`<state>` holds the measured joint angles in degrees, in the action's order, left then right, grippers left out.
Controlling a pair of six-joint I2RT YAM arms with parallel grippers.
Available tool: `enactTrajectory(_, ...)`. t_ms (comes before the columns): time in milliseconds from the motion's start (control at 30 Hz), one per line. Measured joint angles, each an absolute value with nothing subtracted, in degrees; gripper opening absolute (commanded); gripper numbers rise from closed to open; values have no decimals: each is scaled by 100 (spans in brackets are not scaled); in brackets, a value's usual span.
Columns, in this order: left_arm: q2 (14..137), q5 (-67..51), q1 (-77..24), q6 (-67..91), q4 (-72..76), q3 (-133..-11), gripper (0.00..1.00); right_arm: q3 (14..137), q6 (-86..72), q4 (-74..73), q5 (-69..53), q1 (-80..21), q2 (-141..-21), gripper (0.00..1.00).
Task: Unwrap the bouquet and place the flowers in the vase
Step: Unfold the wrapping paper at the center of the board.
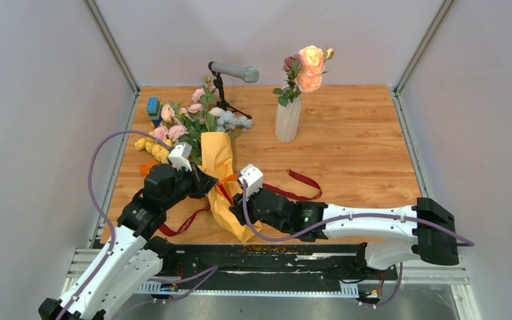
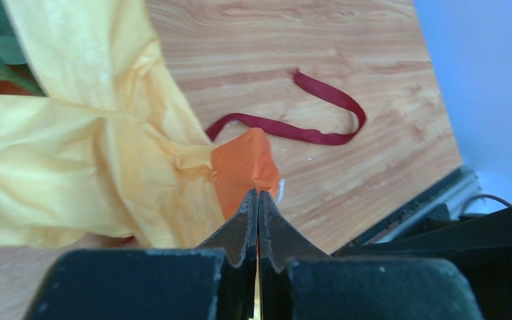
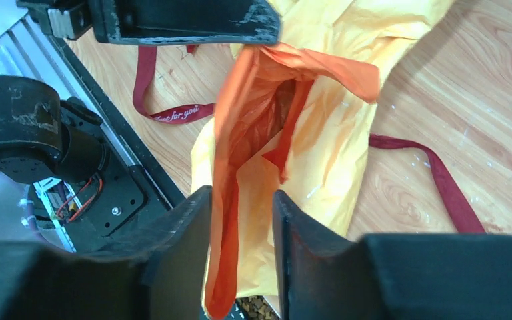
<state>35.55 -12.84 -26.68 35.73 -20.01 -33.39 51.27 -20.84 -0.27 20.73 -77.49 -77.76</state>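
Lying beside bouquet [image 3: 347,133]: ribbon [image 3: 173,115] "for you"

My table [image 1: 360,153] is bearing the bouquet [image 1: 217,160] lying toward its left edge, the vase [image 1: 287,121] standing toward its far edge, and a ribbon [image 3: 180,114] trailing by its near edge.

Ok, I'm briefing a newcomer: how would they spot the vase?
Look at the far half of the wooden table, right of centre. The vase stands alone: a ribbed white cylinder holding peach roses, unlike the dark microphone stand left of it.
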Motion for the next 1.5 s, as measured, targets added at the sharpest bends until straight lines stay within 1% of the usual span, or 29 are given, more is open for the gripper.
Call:
enactTrajectory(67, 3411, -919, -2668, 3500, -2211, -3339, 0, 5127, -2106, -148, 2182, -7749, -7666, 52)
enactTrajectory(233, 3052, -285, -2668, 3406, -2672, -3339, 0, 5116, -2222, -392, 2484, -7743, -7290, 68)
enactTrajectory(400, 2620, 248, -2668, 3393, -3203, -3363, 0, 4921, -2303, -386, 2530, -7566, -6877, 74)
enactTrajectory(500, 2429, 495, -2668, 3413, -3553, -3459, 0, 4816, -2390, -379, 2464, -7389, -6836, 76)
enactTrajectory(700, 1966, 768, -2670, 3529, -4241, -3614, 0, 4744, -2644, -355, 2163, -7144, -7022, 75)
enactTrajectory(967, 1573, 928, -2670, 3850, -5236, -3942, 0, 4829, -2720, -5, 1492, -7111, -8009, 74)
enactTrajectory(1267, 1199, 1282, -2670, 4029, -6320, -4473, 1, 5076, -2639, 117, 1284, -7111, -8731, 75)
enactTrajectory(1333, 1173, 1350, -2670, 4036, -6549, -4576, 9, 5170, -2598, 123, 1293, -7111, -8805, 72)
enactTrajectory(1367, 1173, 1385, -2670, 4029, -6635, -4628, 21, 5207, -2576, 123, 1304, -7111, -8823, 71)
enactTrajectory(1433, 1175, 1446, -2670, 4038, -6823, -4807, 40, 5271, -2541, 121, 1380, -7111, -8838, 67)
enactTrajectory(1500, 1192, 1450, -2670, 3990, -6888, -4982, 59, 5301, -2528, 117, 1485, -7111, -8853, 60)
